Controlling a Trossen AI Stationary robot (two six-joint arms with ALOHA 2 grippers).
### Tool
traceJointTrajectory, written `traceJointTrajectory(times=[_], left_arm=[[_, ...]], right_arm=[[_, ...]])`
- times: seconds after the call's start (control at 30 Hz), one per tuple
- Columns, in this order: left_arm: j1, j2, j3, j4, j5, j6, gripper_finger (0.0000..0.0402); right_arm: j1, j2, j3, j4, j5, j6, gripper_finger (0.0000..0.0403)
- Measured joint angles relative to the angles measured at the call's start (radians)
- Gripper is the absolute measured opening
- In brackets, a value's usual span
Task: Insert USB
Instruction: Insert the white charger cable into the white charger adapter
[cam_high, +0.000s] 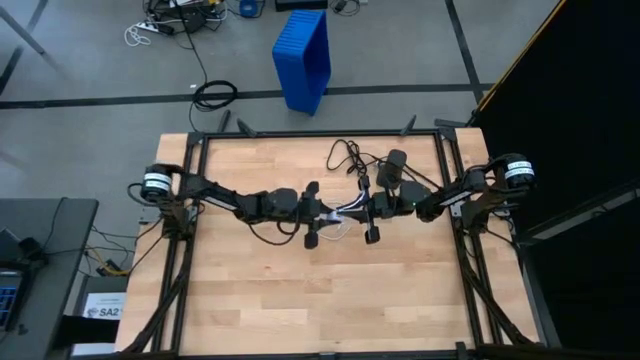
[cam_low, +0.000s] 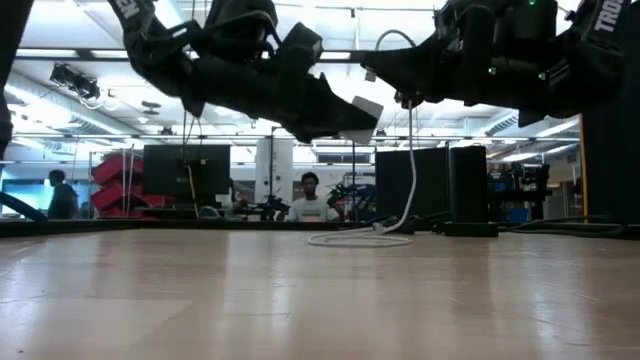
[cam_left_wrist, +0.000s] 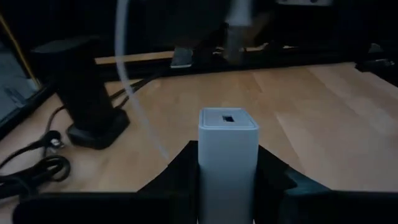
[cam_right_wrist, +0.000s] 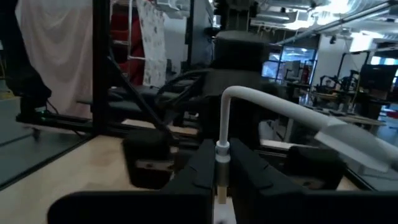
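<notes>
I have the wooden table (cam_high: 320, 290) under both arms, which meet over its middle, a little toward the far edge. Beyond the far edge a blue bin (cam_high: 303, 58) stands on the floor. On the table a black adapter box (cam_high: 394, 168) stands upright near the right arm, its thin black cord (cam_high: 346, 155) snaking off toward the far edge.

My left gripper (cam_left_wrist: 227, 167) is raised off the table in the low view, and its fingers are closed against the two sides of a white charger block (cam_left_wrist: 227, 155). The block's end with the small port faces forward toward the other arm.

My right gripper (cam_right_wrist: 219, 171) is also held above the surface. Its fingers are pinched tight on the plug end of the USB (cam_right_wrist: 273, 106), with the white cable rising out between them and bending over sideways. From the low view the cable drops from that gripper to the table, where the rest of it lies in a flat loop just beside the adapter box. From above, the two grippers sit near each other, plug and block facing, but I cannot tell whether they touch
</notes>
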Motion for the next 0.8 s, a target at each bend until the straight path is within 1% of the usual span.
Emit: traceJointTrajectory(times=[0.2, 0.4, 0.57, 0.8], left_arm=[[0.001, 0.008, 0.0, 0.03, -0.003, -0.004, 0.007], [0.0, 0.008, 0.0, 0.059, -0.002, -0.006, 0.007], [-0.003, 0.008, 0.0, 0.077, -0.003, -0.007, 0.007], [-0.003, 0.008, 0.0, 0.084, -0.032, -0.026, 0.007]], right_arm=[[0.0, 0.0, 0.0, -0.047, 0.025, -0.004, 0.0], [0.0, 0.0, 0.0, -0.048, 0.026, -0.004, 0.0], [0.0, 0.0, 0.001, -0.046, 0.054, -0.005, 0.0], [0.008, 0.0, 0.001, -0.044, 0.083, -0.005, 0.0]])
